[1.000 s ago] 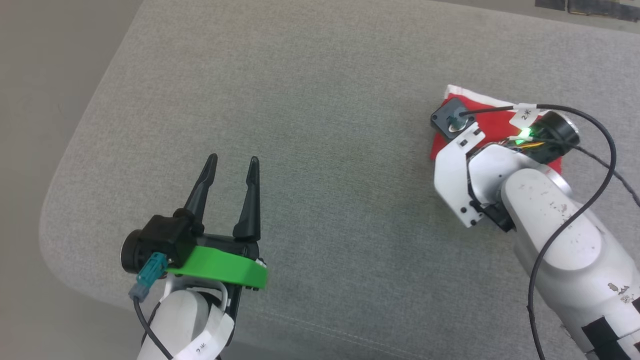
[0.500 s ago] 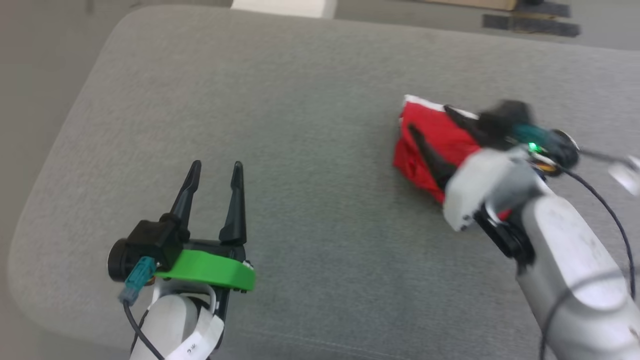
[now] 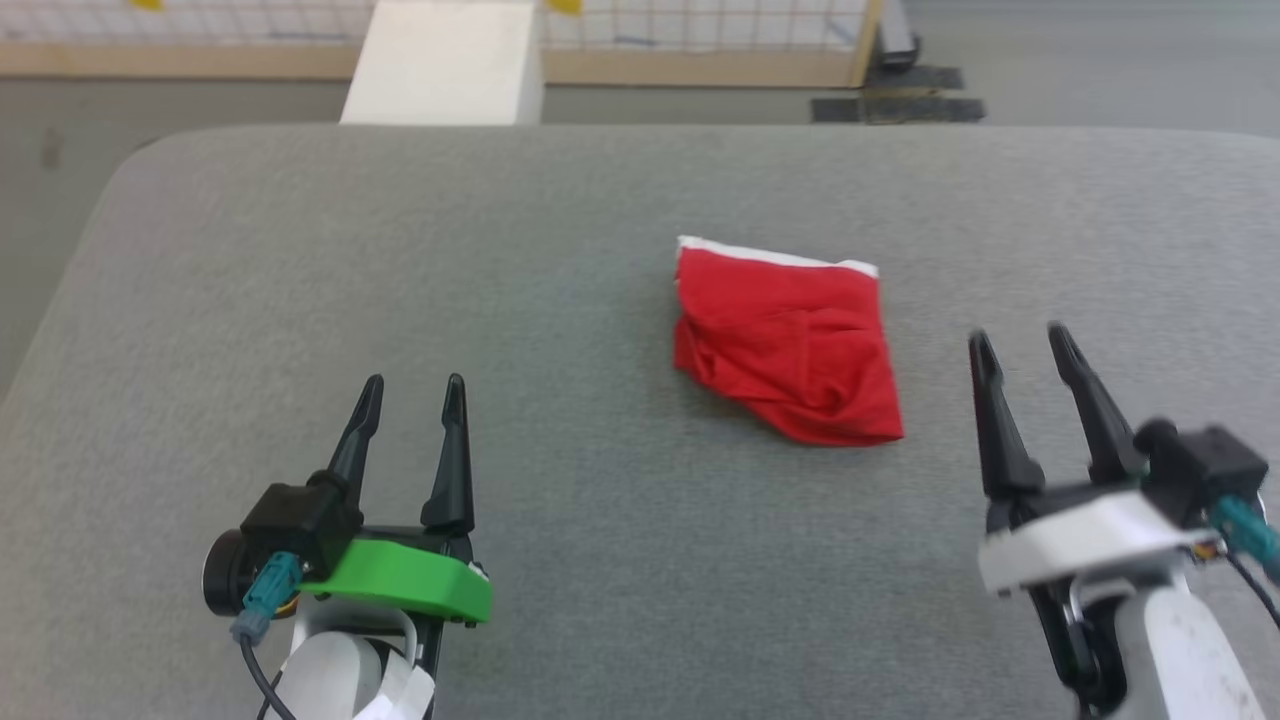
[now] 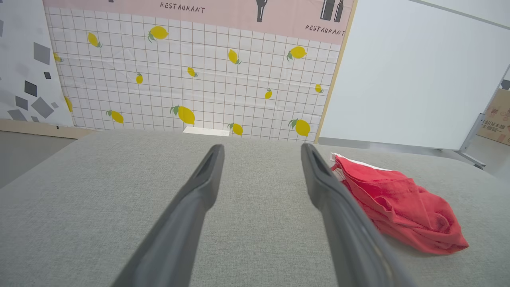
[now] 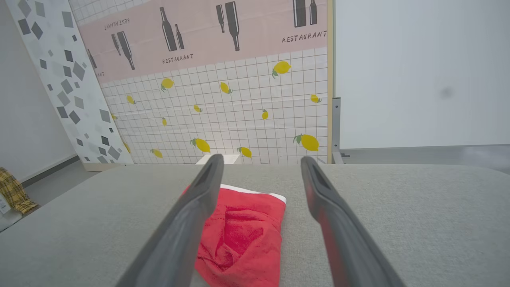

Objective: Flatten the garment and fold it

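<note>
The red garment [image 3: 790, 345] lies folded into a compact, slightly rumpled packet on the grey cushion [image 3: 560, 250], a white trim along its far edge. My right gripper [image 3: 1020, 345] stands open just right of it and a bit nearer me, holding nothing. My left gripper [image 3: 412, 392] is open at the lower left, well clear of the cloth. In the left wrist view the garment [image 4: 394, 203] sits to the right of my left gripper [image 4: 261, 153]. In the right wrist view the garment [image 5: 243, 235] lies ahead, partly behind the left finger of my right gripper [image 5: 259, 161].
The cushion's rounded far-left corner [image 3: 150, 160] and far edge drop to the floor. A white block [image 3: 445, 60] stands beyond the far edge, before a lemon-patterned wall panel [image 4: 191, 79]. Cardboard boxes [image 4: 496, 119] sit far right.
My right gripper opened, let go of the garment and drew back toward me to its right. The head camera tilted up, shifting the whole picture. The left arm kept its pose.
</note>
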{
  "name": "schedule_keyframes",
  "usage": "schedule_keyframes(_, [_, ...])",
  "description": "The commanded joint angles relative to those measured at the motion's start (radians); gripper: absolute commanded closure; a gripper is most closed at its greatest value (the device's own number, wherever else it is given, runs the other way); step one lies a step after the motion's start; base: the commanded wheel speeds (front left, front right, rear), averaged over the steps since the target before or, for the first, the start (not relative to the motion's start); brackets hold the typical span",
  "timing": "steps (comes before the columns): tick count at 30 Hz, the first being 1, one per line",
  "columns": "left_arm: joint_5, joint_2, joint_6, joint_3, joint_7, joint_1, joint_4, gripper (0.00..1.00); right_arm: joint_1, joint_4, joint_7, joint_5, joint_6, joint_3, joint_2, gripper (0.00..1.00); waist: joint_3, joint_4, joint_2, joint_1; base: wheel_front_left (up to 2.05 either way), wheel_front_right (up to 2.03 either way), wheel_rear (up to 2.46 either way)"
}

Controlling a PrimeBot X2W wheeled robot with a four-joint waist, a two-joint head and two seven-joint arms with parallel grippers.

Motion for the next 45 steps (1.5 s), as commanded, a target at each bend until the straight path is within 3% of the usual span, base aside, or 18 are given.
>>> schedule_keyframes(1, [0.011,-0.002,-0.003,0.001,-0.004,0.017,0.001,0.0,0.028,0.002,-0.012,-0.015,-0.001,-0.011,0.006,0.0,-0.034,-0.039,0.0,0.0,0.0,0.0,0.0])
schedule_keyframes(14, [0.011,-0.002,-0.002,-0.009,-0.004,0.06,0.018,0.0,0.182,-0.005,-0.037,-0.102,-0.001,-0.076,0.016,0.0,-0.074,-0.04,0.0,0.0,0.0,0.0,0.0])
schedule_keyframes(29, [0.011,-0.002,0.007,-0.014,-0.004,0.057,0.021,0.0,0.173,-0.033,0.019,-0.089,-0.001,-0.066,0.019,0.0,-0.062,-0.015,0.0,0.0,0.0,0.0,0.0])
schedule_keyframes(32, [0.01,-0.002,0.007,-0.014,-0.004,0.047,0.016,0.0,0.112,0.0,0.088,0.033,-0.001,-0.07,0.016,0.0,-0.042,-0.006,0.0,0.0,0.0,0.0,0.0])
schedule_keyframes(39, [0.008,-0.002,0.006,-0.022,-0.004,0.011,0.005,0.0,-0.134,0.188,0.433,0.525,-0.001,-0.193,0.022,0.0,0.023,0.04,0.0,0.0,0.0,0.0,0.0])
schedule_keyframes(42, [0.007,-0.002,0.005,-0.024,-0.004,-0.004,0.002,0.0,-0.235,0.332,0.589,0.63,-0.001,-0.272,0.023,0.0,0.048,0.065,0.0,0.0,0.0,0.0,0.0])
schedule_keyframes(45, [0.004,-0.002,0.006,-0.028,-0.004,-0.018,0.0,0.0,-0.34,0.505,0.74,0.655,-0.001,-0.351,0.024,0.0,0.072,0.095,0.0,0.0,0.0,0.0,0.0])
